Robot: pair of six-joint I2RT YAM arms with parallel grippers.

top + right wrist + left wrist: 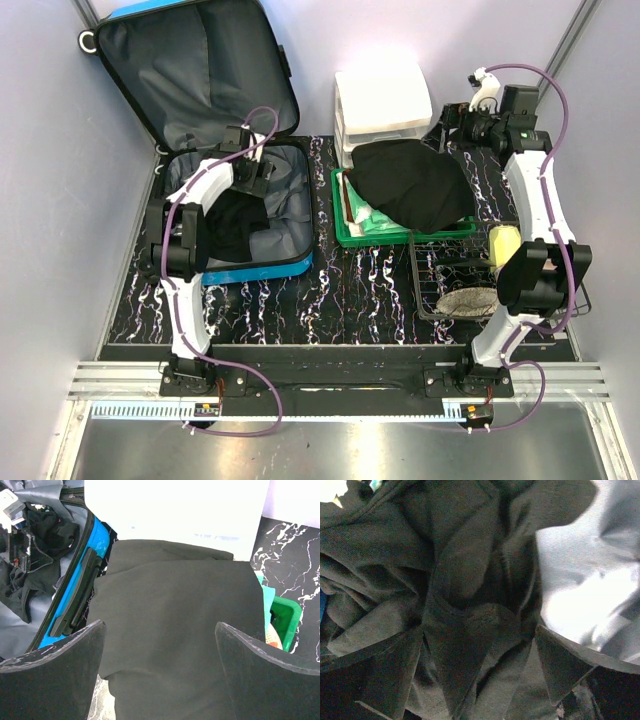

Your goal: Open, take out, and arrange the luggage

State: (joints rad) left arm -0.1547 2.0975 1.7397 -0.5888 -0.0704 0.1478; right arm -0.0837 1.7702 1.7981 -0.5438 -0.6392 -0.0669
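The luggage (190, 70) was laid open at the left of the desk (370, 290), its lid raised at the far end. The left arm was bent over its base, with the left gripper (477, 629) lowered, fingers spread, into the crumpled dark clothing (235, 225) inside. Right of the luggage, the right arm was stretched far back and turned towards it, with the right gripper (160, 624) held wide apart over a black garment (175, 630) draped on the green tray (287, 620).

We find no word, brand or number that we can read in any view. A small sticker (206, 408) in front of the suitcase (255, 270) is too tiny to make out. To the right of the suitcase, faint bluish marks on the white drawer unit (175, 515) are lost in glare.
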